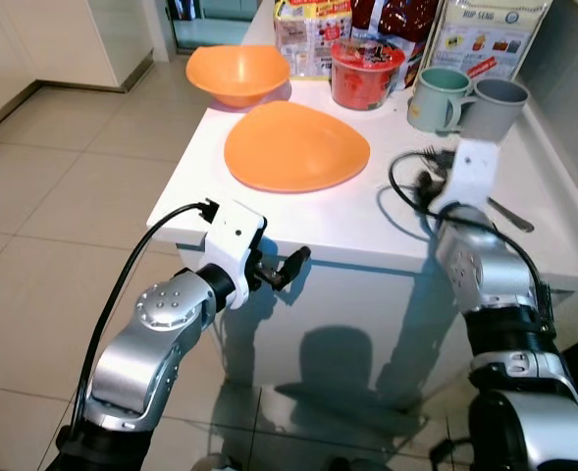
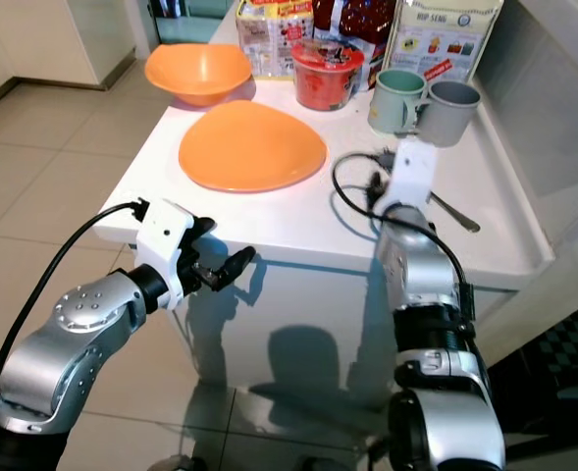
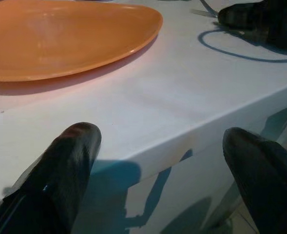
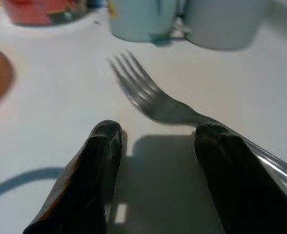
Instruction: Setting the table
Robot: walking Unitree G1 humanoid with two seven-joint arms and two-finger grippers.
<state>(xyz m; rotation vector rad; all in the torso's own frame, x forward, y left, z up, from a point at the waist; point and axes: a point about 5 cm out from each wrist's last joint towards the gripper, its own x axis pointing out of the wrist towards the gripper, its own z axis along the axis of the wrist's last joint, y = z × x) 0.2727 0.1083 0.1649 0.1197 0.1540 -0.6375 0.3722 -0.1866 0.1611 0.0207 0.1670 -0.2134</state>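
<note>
Right gripper (image 4: 155, 146): fingers apart, low over the white table (image 1: 367, 231), just short of the fork's neck.
Fork (image 4: 148, 97): flat on the table, tines toward the mugs.
Left gripper (image 3: 158, 165): fingers apart, at the table's front edge.
Orange plate (image 1: 296, 147): at 10 o'clock from the fork.
Teal mug (image 1: 438, 96), grey mug (image 1: 495, 106): at 12 o'clock, touching.

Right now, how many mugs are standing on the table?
2. A green mug and a grey mug stand side by side at the table's far right, beyond the fork.
</note>
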